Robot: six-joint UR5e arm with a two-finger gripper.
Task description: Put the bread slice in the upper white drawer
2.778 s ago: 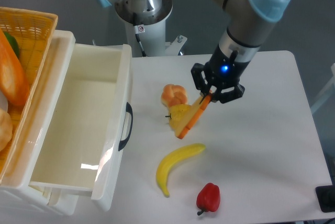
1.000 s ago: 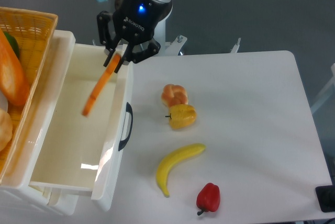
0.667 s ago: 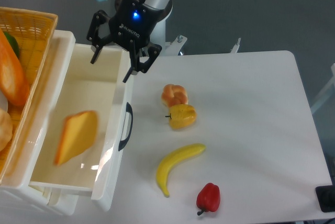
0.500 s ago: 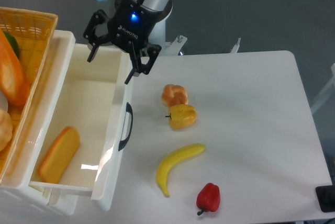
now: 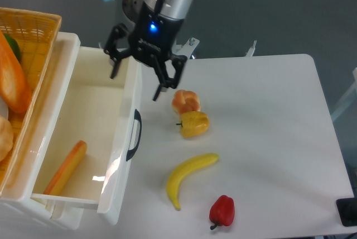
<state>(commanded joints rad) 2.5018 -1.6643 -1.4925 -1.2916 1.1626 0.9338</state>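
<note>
Honestly, the bread slice (image 5: 66,167) lies inside the upper white drawer (image 5: 83,138). Gripper (image 5: 137,74) hangs wide open, empty. Only risk: clipping the drawer's wall.

bread slice (image 5: 66,167) edge-on, inside upper white drawer (image 5: 127,105)
</note>
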